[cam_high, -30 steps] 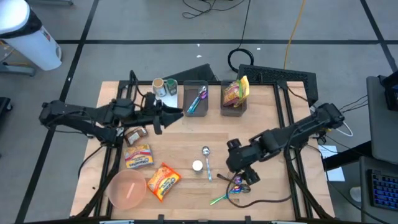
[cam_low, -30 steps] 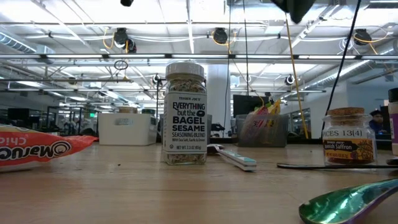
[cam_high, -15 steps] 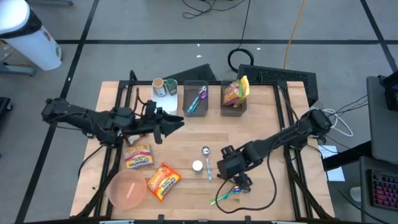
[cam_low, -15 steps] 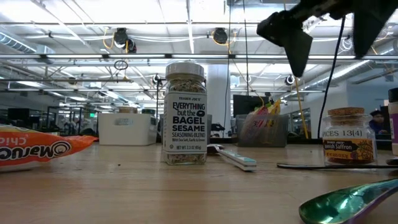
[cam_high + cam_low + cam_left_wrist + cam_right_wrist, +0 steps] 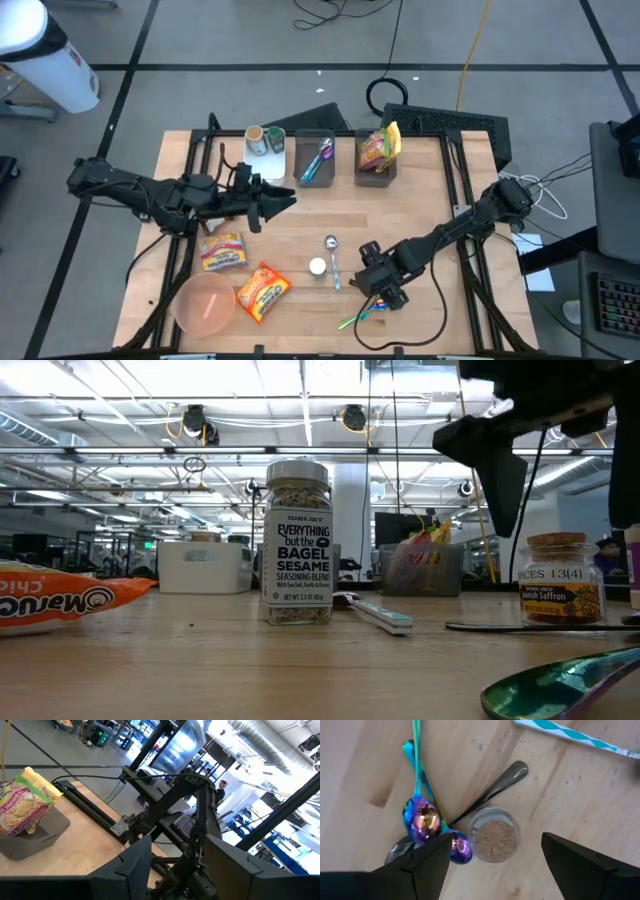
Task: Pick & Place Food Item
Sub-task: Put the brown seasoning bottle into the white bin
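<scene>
High view: the right gripper [image 5: 381,291] hangs in the lower centre-right of the frame, over a loose cluster of items on the table [image 5: 420,200]. In the right wrist view its two dark fingers [image 5: 425,865] stand wide apart and hold nothing; between them lies a small cork-topped jar [image 5: 494,834], seen from above, with iridescent spoons [image 5: 422,822] just beside it and a dark-handled utensil [image 5: 492,790] touching or nearly touching its rim. In the low view the same jar [image 5: 562,582] stands upright at the right of the frame, labelled as saffron, and an arm hangs above it.

Step in hand, as judged: alignment over a food item before the grasp. The jar looks the likely target, centred between the open fingers. The next move calls for a straight descent and a closing on the jar's sides, clear of the spoons.

The left gripper [image 5: 270,197] waits at the centre-left of the high view, above the table; its fingers look partly open and appear empty.

Other food items: two noodle packets [image 5: 243,270] at lower left, a packet in the grey bin [image 5: 376,165] at upper centre, and a seasoning bottle [image 5: 298,543] at the centre of the low view.
</scene>
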### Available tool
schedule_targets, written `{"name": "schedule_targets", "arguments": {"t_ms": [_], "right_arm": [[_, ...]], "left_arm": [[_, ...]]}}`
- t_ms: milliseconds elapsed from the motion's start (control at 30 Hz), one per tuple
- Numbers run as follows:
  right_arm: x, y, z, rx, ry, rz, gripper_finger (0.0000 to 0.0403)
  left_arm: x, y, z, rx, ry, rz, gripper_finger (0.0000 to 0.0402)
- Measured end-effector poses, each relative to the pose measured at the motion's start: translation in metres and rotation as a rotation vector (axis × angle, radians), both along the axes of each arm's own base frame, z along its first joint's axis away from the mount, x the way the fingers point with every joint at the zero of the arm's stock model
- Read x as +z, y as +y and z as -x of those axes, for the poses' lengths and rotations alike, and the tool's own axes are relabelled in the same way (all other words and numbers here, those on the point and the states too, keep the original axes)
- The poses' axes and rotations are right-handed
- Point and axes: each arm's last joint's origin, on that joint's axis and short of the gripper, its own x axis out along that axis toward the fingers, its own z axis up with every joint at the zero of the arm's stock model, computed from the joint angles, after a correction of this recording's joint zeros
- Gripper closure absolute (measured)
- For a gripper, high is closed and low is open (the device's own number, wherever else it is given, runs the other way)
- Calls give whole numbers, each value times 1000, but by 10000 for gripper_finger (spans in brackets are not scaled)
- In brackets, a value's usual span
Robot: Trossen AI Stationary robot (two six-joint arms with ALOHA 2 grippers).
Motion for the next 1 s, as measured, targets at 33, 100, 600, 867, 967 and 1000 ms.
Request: {"name": "schedule_targets", "arguments": {"t_ms": [33,100,600,867,967,1000], "right_arm": [[-2,0,1,-1,-1,0,99],[-6,0,1,-20,-6,-7,99],[-28,-2,4,-74,-40,-48,99],[-28,-3,2,-81,-51,-52,100],[-28,-6,1,-87,-53,-53,110],[-28,-6,1,-89,-54,-54,113]], "left_arm": [[0,0,0,0,-1,1,215],[0,0,0,0,-1,4,215],[0,0,0,1,-2,38,215],[-1,0,0,1,0,44,215],[-1,0,0,1,0,44,215],[-1,0,0,1,0,45,215]]}}
